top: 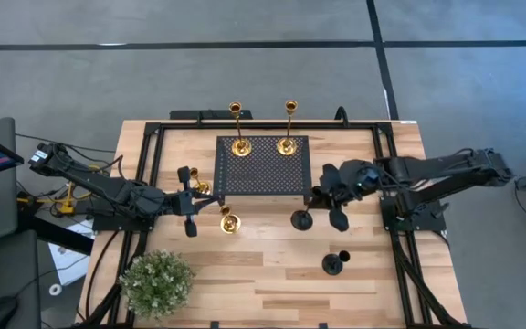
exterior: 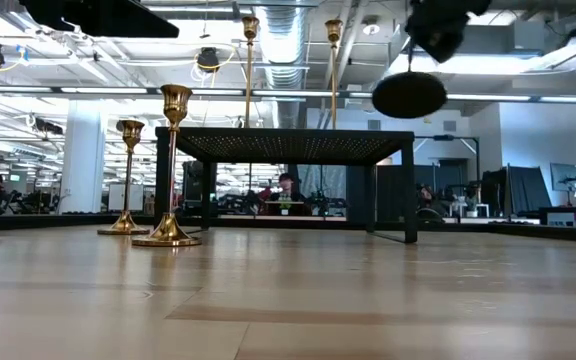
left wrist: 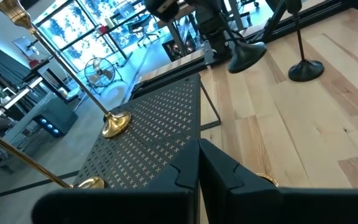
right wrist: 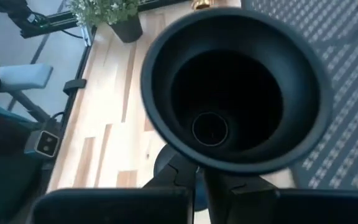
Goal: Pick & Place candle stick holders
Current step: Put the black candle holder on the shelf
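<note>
Two tall slim gold holders (top: 239, 144) (top: 287, 144) stand by their round bases on the black perforated stand (top: 263, 178). Two short gold holders (top: 229, 222) (top: 199, 187) stand on the table at the stand's left corner; they also show in the low view (exterior: 172, 170) (exterior: 125, 180). My left gripper (top: 197, 199) (left wrist: 199, 165) is shut and empty between them. My right gripper (top: 329, 206) (right wrist: 199, 173) is shut on a short black holder (top: 301, 219) (exterior: 409, 95) at the stand's right front corner. The other black holder (top: 334, 264) stands on the table nearer the front. My right gripper is shut on the short black holder, coming from above and from the table's right. The holder's open cup (right wrist: 235, 93) fills the wrist view and hides where the fingers meet it. The holder hangs tilted, its base (exterior: 409, 95) lifted clear of the table.
A green potted plant (top: 158, 283) stands at the table's front left corner. The perforated stand rests on thin legs (exterior: 409, 190) at mid table. Bare wood lies at the front centre and right. Black frame rails (top: 395, 183) run along the table's sides.
</note>
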Motion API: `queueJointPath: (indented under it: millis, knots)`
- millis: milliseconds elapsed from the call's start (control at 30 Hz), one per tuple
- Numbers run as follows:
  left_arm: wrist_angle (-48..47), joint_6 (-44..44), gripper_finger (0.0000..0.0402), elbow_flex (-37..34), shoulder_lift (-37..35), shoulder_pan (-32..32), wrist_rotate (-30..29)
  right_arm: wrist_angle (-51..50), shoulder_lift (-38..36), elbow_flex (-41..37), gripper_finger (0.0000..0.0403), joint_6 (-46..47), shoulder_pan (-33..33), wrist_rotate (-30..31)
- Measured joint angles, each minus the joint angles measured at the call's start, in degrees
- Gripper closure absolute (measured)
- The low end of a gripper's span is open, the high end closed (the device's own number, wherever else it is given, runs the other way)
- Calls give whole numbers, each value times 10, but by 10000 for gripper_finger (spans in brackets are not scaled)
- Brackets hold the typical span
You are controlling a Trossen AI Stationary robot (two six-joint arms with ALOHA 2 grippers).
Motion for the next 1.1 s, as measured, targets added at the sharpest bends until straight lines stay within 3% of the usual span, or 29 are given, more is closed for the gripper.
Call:
queueJointPath:
  millis: [500, 1100]
  knots:
    - [0, 2, 393, 0, 0, 0, 0, -40, 124, 150, 403, -140, -83, -30]
    - [0, 2, 396, 0, 0, 0, 0, -65, 197, 225, 403, -199, -128, -32]
